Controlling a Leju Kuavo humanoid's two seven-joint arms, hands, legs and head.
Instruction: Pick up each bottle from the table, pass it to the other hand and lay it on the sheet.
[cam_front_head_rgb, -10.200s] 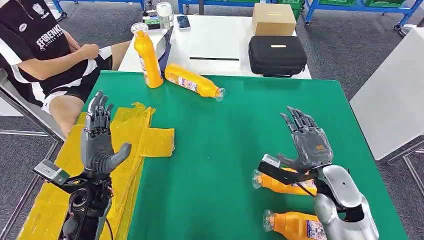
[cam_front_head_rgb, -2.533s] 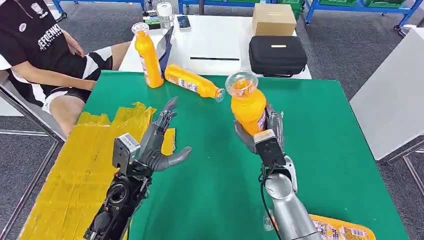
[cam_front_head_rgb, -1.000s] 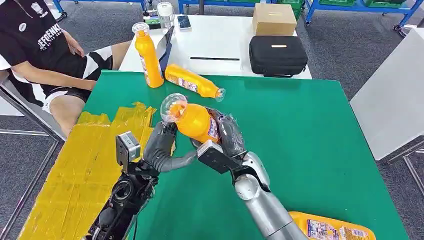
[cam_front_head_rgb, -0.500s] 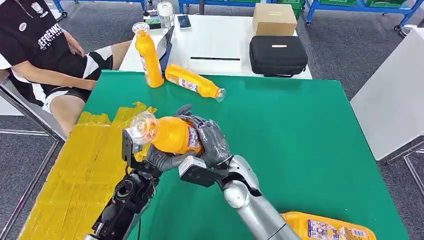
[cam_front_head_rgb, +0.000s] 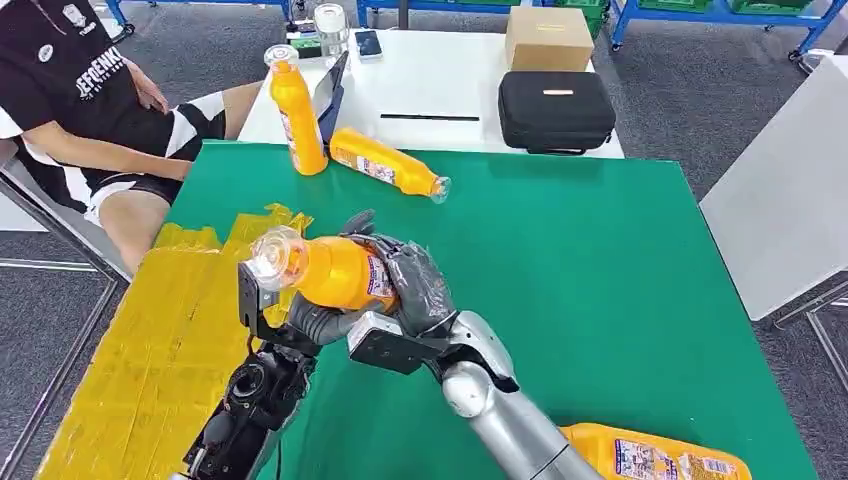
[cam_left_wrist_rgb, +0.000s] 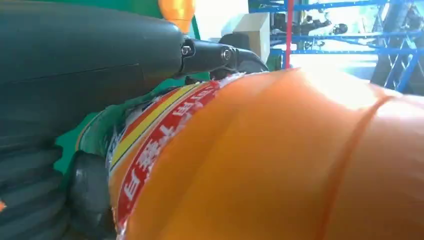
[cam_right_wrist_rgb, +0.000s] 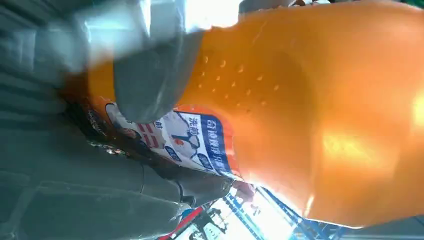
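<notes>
Since half a second ago, the right hand (cam_front_head_rgb: 410, 285) has carried its orange bottle (cam_front_head_rgb: 335, 270) slightly left, into the left hand (cam_front_head_rgb: 310, 320). Right fingers wrap the bottle; whether the left has closed on it I cannot tell. Handover underway over the yellow sheet's (cam_front_head_rgb: 150, 340) right edge, which bears no bottle. Three bottles remain: standing bottle (cam_front_head_rgb: 295, 105), far lying bottle (cam_front_head_rgb: 385, 162), near bottle (cam_front_head_rgb: 655, 460).

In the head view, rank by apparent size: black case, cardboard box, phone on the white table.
1. Black case, largest.
2. Cardboard box, smaller, though it sits farther from the camera, so true sizes may be closer.
3. Phone, clearly smallest.
</notes>
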